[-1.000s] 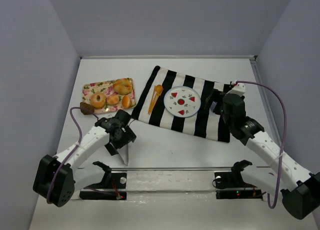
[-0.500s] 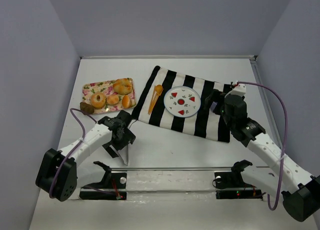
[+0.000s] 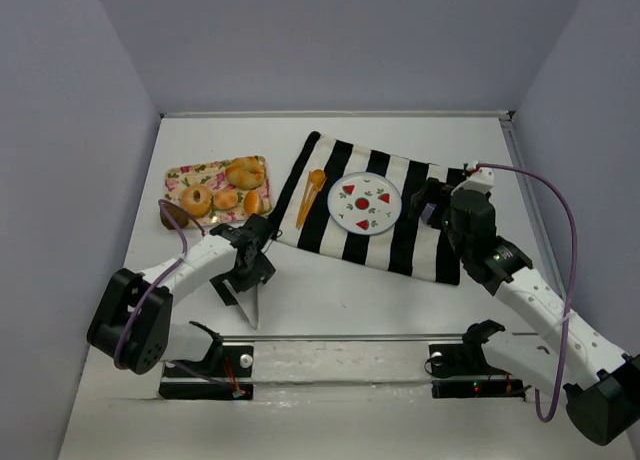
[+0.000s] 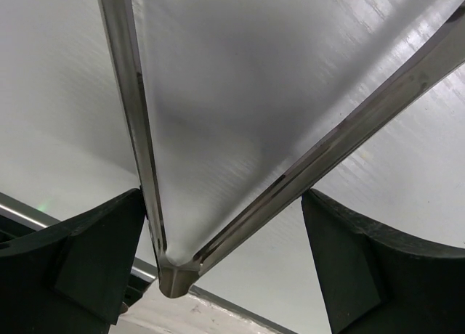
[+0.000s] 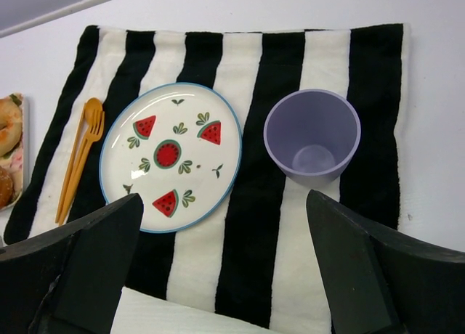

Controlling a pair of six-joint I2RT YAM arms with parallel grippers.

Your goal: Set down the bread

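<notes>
We see bread (image 3: pixel 245 170) piled on floral tray (image 3: pixel 176 176) toward counter's far-left corner, untouched. Left gripper (image 4: pixel 221 196) sits between tray and near edge, fingers open around metal tongs (image 4: pixel 138 131), spanning both arms by hinge. Right gripper (image 5: pixel 224 203) hangs near right edge over striped cloth (image 5: pixel 320 51), jaws released, wide apart, nothing between.

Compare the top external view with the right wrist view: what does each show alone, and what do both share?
Only the top external view shows the left gripper open around metal tongs, and the whole floral tray of bread. Only the right wrist view shows the purple cup plainly, empty inside; from above the right arm mostly hides it. Both show the striped cloth, the watermelon plate and the orange cutlery.
</notes>
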